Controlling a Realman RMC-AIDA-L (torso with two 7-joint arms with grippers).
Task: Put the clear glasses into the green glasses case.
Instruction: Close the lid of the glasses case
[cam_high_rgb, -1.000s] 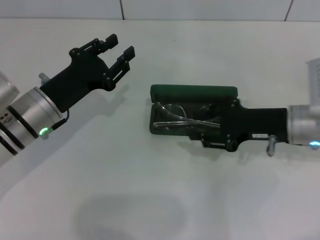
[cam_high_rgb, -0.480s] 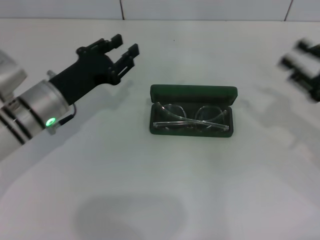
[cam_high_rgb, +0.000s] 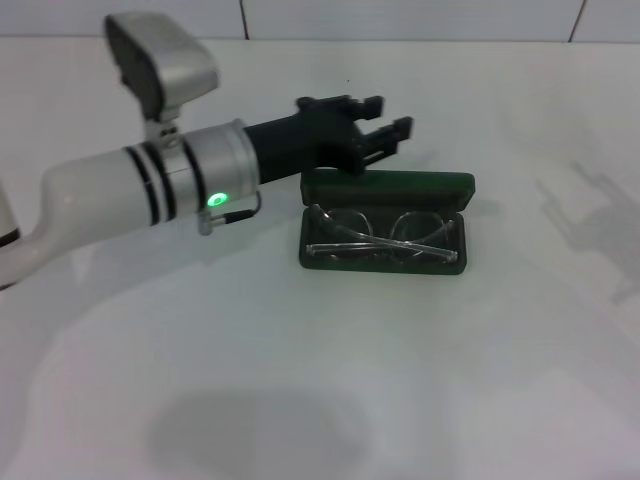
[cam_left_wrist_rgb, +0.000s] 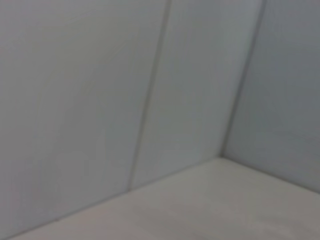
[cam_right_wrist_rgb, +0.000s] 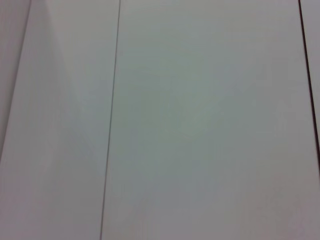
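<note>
The green glasses case (cam_high_rgb: 388, 185) lies open at the table's middle, its lid raised at the far side. Inside it rest the clear glasses (cam_high_rgb: 385, 238), folded, spanning the dark lining from end to end. My left gripper (cam_high_rgb: 388, 118) hangs open just behind the lid's left end, its black fingers pointing right, holding nothing. The left arm's silver forearm reaches in from the left. My right gripper is out of view; only its faint shadow falls on the table at the right. Both wrist views show only white wall panels and, in the left one, a strip of table.
The white table (cam_high_rgb: 320, 380) spreads around the case. A tiled white wall (cam_high_rgb: 400, 18) runs along its far edge. A broad soft shadow (cam_high_rgb: 260, 430) lies on the near part of the table.
The right gripper pulled away to the right, out of view. The left arm swung right, bringing its open gripper up to the case lid.
</note>
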